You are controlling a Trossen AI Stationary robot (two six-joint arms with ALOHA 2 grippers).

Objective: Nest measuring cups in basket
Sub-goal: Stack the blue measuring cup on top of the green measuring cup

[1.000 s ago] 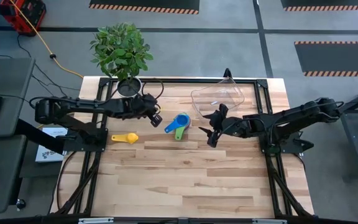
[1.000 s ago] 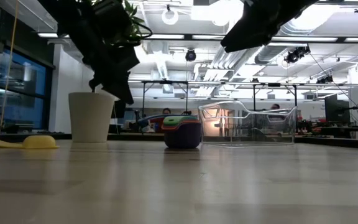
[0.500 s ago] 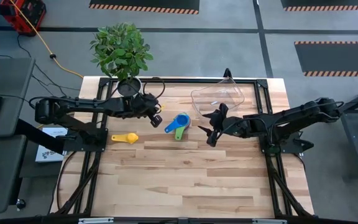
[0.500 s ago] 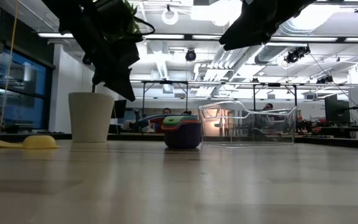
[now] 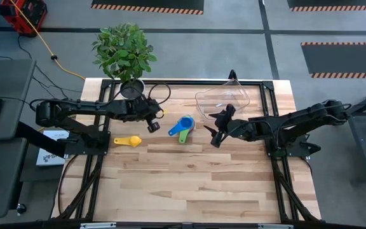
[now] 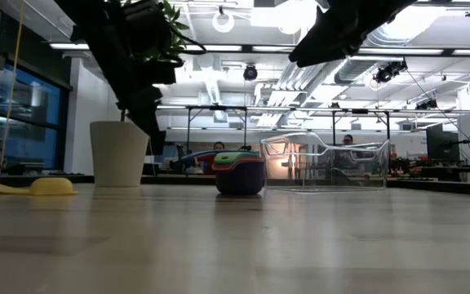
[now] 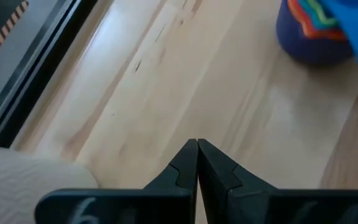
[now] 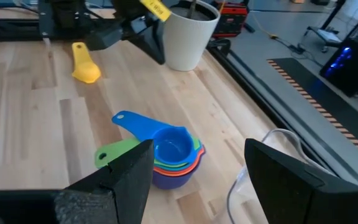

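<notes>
A nested stack of measuring cups (image 5: pixel 183 128), light blue on top and dark blue at the bottom (image 8: pixel 169 157), stands on its base on the table, outside the basket. A single yellow cup (image 5: pixel 128 141) lies to the stack's left. The clear basket (image 5: pixel 224 98) sits at the far side, right of centre. My left gripper (image 5: pixel 154 119) hangs shut above the table, left of the stack (image 7: pixel 309 31), holding nothing. My right gripper (image 8: pixel 197 180) hovers open to the right of the stack, its fingers apart above it and touching nothing.
A white plant pot (image 5: pixel 132 89) with a leafy plant stands at the far left corner, close behind my left gripper (image 7: pixel 197 149). In the low view the pot (image 6: pixel 119 153) stands left of the stack (image 6: pixel 237 171) and the basket (image 6: pixel 325 163). Bare wood fills the near half.
My left gripper has rolled about its own axis while staying in about the same place above the table, still shut. The cups and the basket have not moved.
</notes>
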